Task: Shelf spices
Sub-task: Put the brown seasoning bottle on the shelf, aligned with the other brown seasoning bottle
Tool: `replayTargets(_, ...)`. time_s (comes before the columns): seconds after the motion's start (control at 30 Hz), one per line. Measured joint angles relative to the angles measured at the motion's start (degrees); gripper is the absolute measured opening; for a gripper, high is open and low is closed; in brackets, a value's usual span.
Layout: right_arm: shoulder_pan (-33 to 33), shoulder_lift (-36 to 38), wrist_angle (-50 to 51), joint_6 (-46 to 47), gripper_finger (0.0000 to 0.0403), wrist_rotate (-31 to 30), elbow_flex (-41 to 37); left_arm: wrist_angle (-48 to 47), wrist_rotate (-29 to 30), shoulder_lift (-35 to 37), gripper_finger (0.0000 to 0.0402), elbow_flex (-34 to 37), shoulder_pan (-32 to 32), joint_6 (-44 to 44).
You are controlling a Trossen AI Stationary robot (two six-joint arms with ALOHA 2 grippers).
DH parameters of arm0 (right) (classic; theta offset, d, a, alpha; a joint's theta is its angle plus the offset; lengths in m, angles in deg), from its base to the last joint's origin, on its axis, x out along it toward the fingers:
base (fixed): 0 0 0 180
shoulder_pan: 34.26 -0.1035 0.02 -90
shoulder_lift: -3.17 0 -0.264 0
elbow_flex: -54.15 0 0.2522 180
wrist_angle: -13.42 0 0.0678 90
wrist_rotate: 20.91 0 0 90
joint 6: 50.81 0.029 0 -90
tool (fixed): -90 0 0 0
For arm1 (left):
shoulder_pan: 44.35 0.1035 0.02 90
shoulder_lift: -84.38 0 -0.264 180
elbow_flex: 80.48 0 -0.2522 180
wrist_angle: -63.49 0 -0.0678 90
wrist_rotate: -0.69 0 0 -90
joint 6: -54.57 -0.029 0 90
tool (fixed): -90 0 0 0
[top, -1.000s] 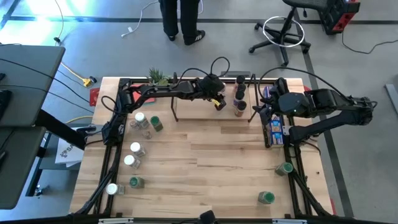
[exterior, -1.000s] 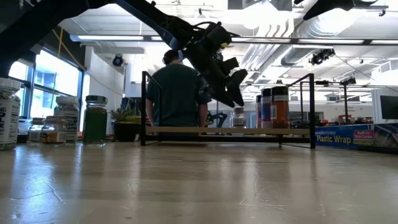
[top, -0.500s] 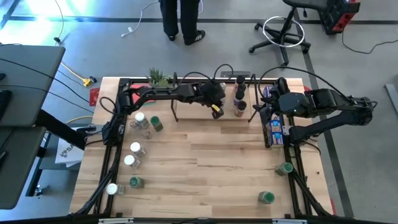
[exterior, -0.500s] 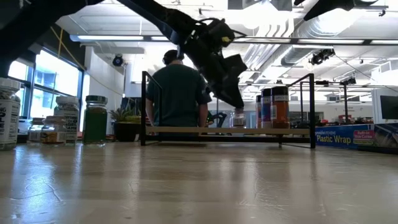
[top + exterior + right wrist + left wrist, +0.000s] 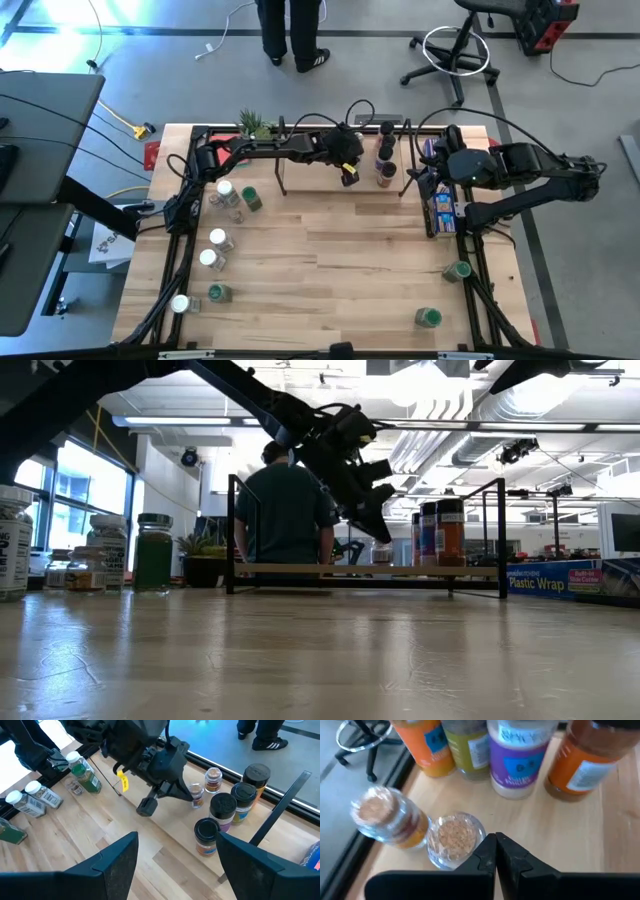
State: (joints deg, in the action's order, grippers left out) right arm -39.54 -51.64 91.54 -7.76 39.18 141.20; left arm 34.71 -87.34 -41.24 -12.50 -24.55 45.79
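Two arms work over the counter (image 5: 330,260). In the high view the left end effector (image 5: 348,178) hangs above the shelf (image 5: 310,178) at upper centre, fingers clenched together with nothing between them; the left wrist view shows the closed tips (image 5: 496,851) just beside a small clear jar (image 5: 454,839) standing on the shelf board. Next to that jar stands another clear one (image 5: 387,820), and behind them a row of four larger jars (image 5: 516,760). The right end effector (image 5: 432,182) waits at the shelf's right end, fingers spread and empty, beside the blue box (image 5: 441,205). More jars (image 5: 232,195) stand loose at the left of the frame, with two green-topped ones (image 5: 443,295) at lower right. A plant (image 5: 252,122) sits at the counter's top edge. A person (image 5: 285,510) stands behind the shelf in the low view.
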Motion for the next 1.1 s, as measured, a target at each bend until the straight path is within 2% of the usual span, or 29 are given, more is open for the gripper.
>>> replayTargets(0.3, 0.0, 0.0, 0.3, 0.0, 0.0264, 0.0, 0.0, 2.9, -0.5, 0.0, 0.0001, 0.0, 1.2, -1.4)
replayTargets(0.43, 0.0, 0.0, 0.7, 0.0, 0.0264, 0.2, 0.0, -1.9, -1.4, 1.4, 0.0001, -2.2, 0.1, -1.4)
replayTargets(0.5, 0.0, 0.0, 1.7, 0.0, 0.0264, 2.6, 0.0, -6.4, -1.5, 2.9, 0.0001, -4.5, -1.5, -1.4)
replayTargets(0.57, 0.0, 0.0, 3.5, 0.0, 0.0264, 7.0, 0.0, -10.3, -1.4, 4.7, 0.0001, -6.2, -3.3, -0.6)
replayTargets(0.7, -3.3, 0.1, 4.5, -0.9, 0.0264, 20.1, -1.1, -13.3, -0.4, 9.6, 0.0001, -8.0, -7.9, 3.0)
replayTargets(0.9, -15.9, 0.0, 4.0, 0.5, 0.0264, 39.4, -8.6, -14.0, 4.7, 15.7, 0.0001, -8.0, -15.2, 10.4)
replayTargets(1.1, -24.9, 0.0, 1.2, -1.0, 0.0264, 52.1, -18.1, -14.6, 8.7, 17.0, 0.0001, -7.9, -20.6, 14.0)
